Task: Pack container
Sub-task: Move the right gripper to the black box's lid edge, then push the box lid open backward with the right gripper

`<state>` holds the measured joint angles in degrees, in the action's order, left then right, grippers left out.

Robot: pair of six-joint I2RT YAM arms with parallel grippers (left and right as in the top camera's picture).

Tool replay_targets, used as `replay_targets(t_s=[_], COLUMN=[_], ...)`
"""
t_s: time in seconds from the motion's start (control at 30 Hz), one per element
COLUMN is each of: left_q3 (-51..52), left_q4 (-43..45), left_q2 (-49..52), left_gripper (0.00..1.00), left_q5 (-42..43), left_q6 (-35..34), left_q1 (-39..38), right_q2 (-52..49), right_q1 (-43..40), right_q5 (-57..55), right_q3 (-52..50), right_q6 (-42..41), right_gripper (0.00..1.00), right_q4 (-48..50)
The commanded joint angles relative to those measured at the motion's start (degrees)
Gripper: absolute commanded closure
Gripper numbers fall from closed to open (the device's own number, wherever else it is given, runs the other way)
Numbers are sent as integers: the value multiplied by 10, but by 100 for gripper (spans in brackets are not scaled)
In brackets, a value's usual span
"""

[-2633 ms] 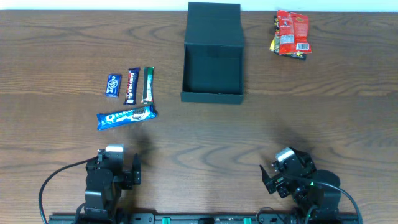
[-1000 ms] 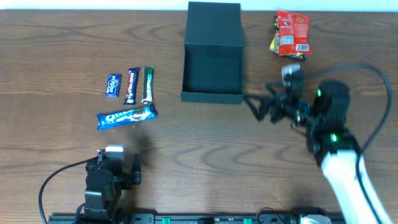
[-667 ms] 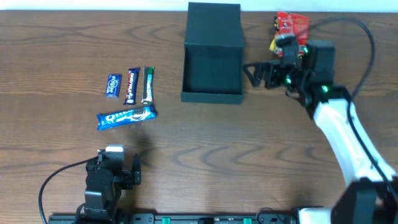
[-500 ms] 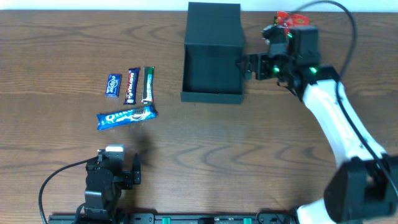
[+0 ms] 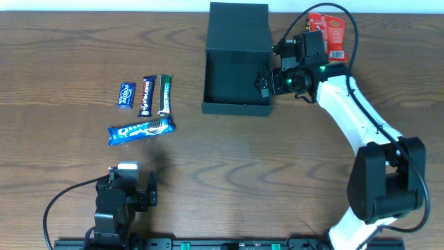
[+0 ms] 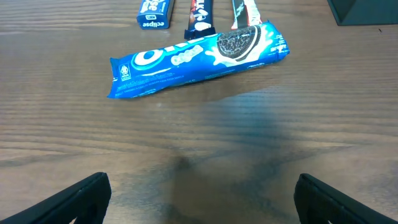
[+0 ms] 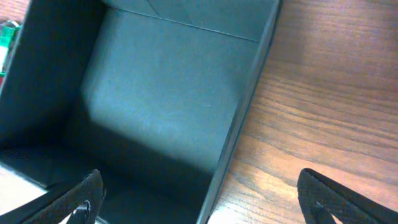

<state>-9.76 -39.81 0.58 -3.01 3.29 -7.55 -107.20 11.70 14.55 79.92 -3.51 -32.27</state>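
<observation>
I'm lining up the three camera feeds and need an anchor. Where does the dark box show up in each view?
Overhead: the container sits at top centre, its lid open toward the far edge.
Left wrist: only one corner of it shows, at the top right.
Right wrist: its dark inside fills the left and centre.
Shared landmark: the wooden table, visible beside the box in all three.

Matte dark teal-black container (image 5: 238,28); blue Oreo packet (image 6: 198,57) with white lettering and cookie print; red snack bag (image 5: 327,35); brown, dark-streaked wood-grain table (image 5: 243,173).
</observation>
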Motion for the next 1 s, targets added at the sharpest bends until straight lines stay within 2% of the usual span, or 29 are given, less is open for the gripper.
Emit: replay_targets(t_s=[0.0, 0.2, 0.23, 0.3, 0.4, 0.53, 0.67, 0.8, 0.97], left_q3=[5, 5, 5, 5, 5, 5, 5, 5, 5], left_q4=[-10, -11, -10, -11, -10, -10, -10, -10, -10], left_q2=[-3, -3, -3, -3, -3, -3, -3, -3, -3], left_gripper=[5, 5, 5, 5, 5, 5, 5, 5, 4], left_q5=[-4, -3, -3, -3, -3, -3, -3, -3, -3], left_q6=[8, 8, 8, 8, 8, 8, 8, 8, 8], left_q1=[0, 0, 0, 0, 0, 0, 0, 0, 0], right_q2=[-33, -74, -77, -78, -78, -78, -78, -75, -73], right_q1=[5, 7, 8, 8, 8, 8, 8, 8, 7], right_q5=[-12, -12, -13, -13, -13, -18, -26, -25, -26], right_q3=[7, 7, 7, 7, 7, 8, 9, 10, 10], right_q6=[10, 10, 10, 10, 8, 5, 3, -1, -75], right_gripper=[1, 1, 4, 18, 47, 76, 97, 99, 98], right_q4=[-3, -21, -23, -24, -29, -52, -90, -133, -175])
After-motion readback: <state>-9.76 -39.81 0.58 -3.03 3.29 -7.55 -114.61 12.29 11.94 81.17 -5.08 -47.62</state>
